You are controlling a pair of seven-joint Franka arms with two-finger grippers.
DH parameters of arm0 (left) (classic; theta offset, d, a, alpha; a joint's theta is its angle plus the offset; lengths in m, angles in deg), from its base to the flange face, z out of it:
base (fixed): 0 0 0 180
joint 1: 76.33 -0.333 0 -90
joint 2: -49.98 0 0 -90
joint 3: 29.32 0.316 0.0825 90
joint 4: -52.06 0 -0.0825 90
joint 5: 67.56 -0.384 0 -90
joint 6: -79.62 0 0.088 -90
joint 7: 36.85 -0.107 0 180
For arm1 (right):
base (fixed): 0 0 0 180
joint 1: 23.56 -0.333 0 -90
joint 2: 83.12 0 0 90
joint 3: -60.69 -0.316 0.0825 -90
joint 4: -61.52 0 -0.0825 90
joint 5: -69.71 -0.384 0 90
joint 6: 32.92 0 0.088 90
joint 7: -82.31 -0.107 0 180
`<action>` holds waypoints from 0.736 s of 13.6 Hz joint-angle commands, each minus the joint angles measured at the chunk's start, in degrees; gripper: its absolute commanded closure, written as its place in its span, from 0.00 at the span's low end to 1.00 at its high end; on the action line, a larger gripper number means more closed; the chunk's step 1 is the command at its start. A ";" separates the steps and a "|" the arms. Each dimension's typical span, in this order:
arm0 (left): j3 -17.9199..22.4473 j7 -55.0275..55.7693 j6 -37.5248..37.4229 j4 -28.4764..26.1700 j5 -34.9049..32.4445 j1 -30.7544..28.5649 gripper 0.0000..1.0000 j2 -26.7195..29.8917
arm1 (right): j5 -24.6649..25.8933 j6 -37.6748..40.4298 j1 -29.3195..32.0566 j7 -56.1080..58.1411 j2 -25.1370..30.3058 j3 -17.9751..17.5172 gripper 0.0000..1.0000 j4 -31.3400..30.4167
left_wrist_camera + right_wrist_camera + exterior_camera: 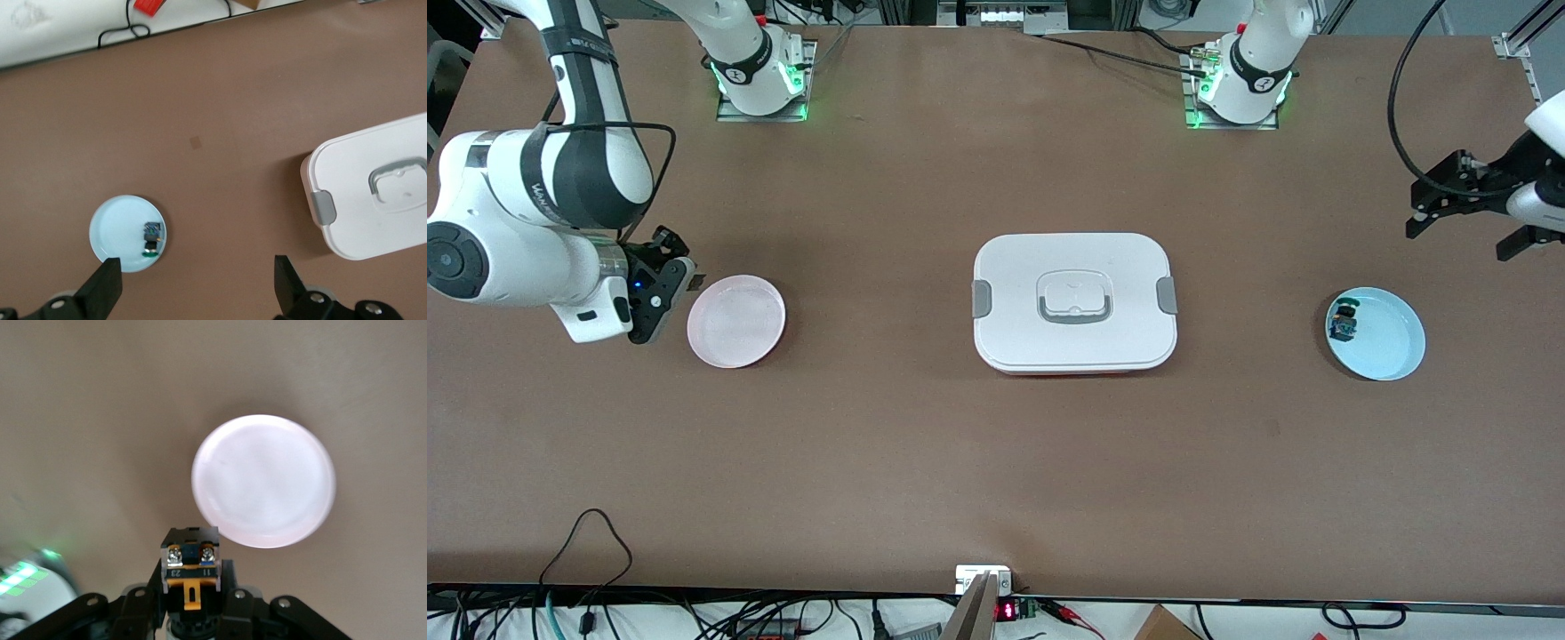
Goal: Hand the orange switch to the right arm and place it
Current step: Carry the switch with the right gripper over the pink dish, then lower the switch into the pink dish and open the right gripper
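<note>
The orange switch (pixel 191 555), a black part with an orange band and two screw terminals, sits between the fingers of my right gripper (pixel 191 590). That gripper (pixel 679 277) is shut on it and hangs just off the rim of the empty pink plate (pixel 736 321), toward the right arm's end of the table. In the right wrist view the pink plate (pixel 263 480) lies just past the switch. My left gripper (pixel 1461 238) is open and empty, in the air over bare table beside the light blue plate (pixel 1392 342). Its jaws (pixel 197 267) stand wide apart.
A small green-and-blue part (pixel 1344 323) lies in the light blue plate (pixel 113 227), near its rim. It also shows in the left wrist view (pixel 153 238). A closed white lidded box (pixel 1074 302) with grey latches stands mid-table, seen too in the left wrist view (pixel 373 200).
</note>
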 commanded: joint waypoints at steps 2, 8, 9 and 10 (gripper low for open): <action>0.59 13.73 1.57 -7.70 -0.87 1.01 0.00 3.79 | 2.23 -10.98 1.02 8.04 1.96 -0.31 0.98 -8.54; 1.20 18.68 5.18 -14.30 -0.69 0.57 0.00 6.61 | 2.32 -27.42 1.12 14.46 1.26 -0.49 0.98 -17.25; 2.08 18.59 5.44 -14.22 -0.69 0.49 0.00 6.43 | 2.32 -29.79 1.12 15.17 1.00 -0.49 0.98 -18.66; 2.26 18.50 5.79 -14.13 -0.69 0.49 0.00 6.43 | 2.05 -31.30 1.03 15.43 0.82 -0.49 0.98 -19.63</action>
